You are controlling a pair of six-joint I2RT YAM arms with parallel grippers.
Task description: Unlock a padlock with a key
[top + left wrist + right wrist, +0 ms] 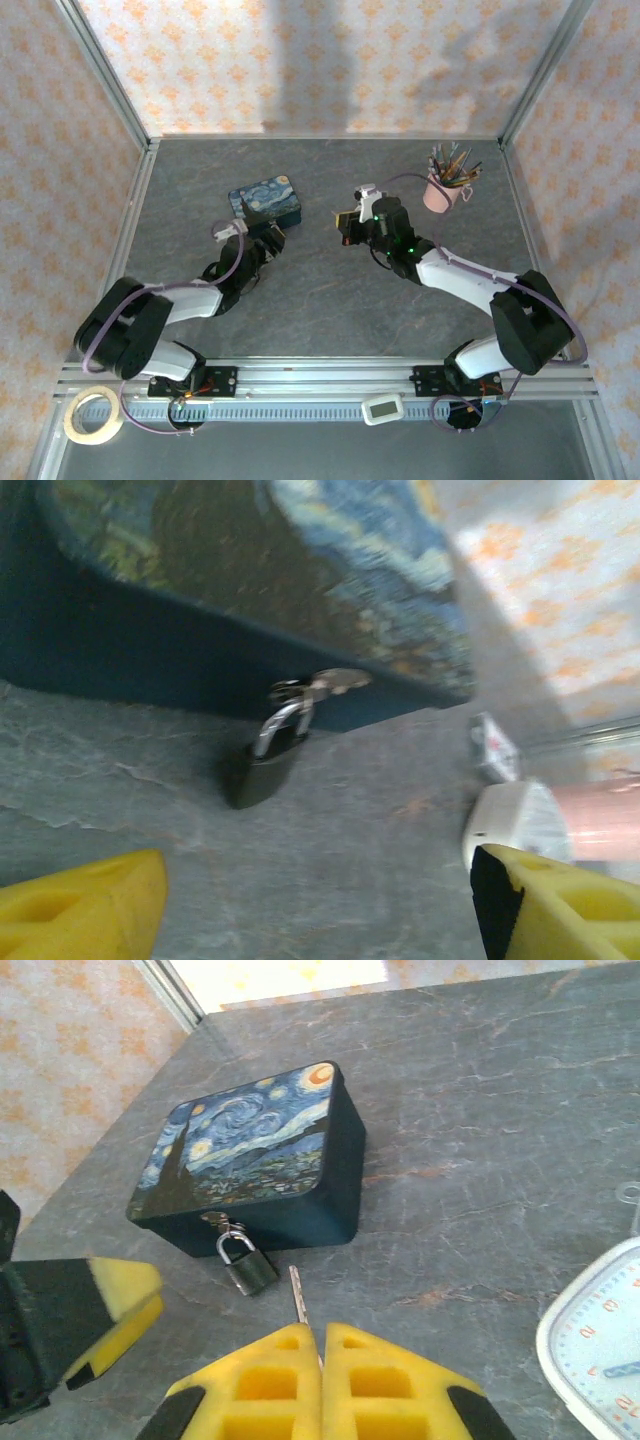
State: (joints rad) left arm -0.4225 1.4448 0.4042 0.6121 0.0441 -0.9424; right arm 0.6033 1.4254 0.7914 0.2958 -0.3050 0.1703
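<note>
The right gripper point(322, 1335) is pinching the key point(297, 1295), aiming its blade at the padlock point(247, 1268) at eleven o'clock, hanging off the blue painted tin point(250, 1150); the left gripper point(315, 890) is hovering spread.

Dark grey marbled table point(330, 300). Blue painted tin point(264, 203) lies flat on it, left of centre, toward back. Small dark padlock point(248, 1270) rests tilted on table, just against tin's front wall, silvery shackle hooked through tin's clasp. Pink cup point(441, 192) stands upright at back right, holding pencils, well apart from tin. White round dial point(600, 1330) lies flat on table, to right of tin, apart from it.
</note>
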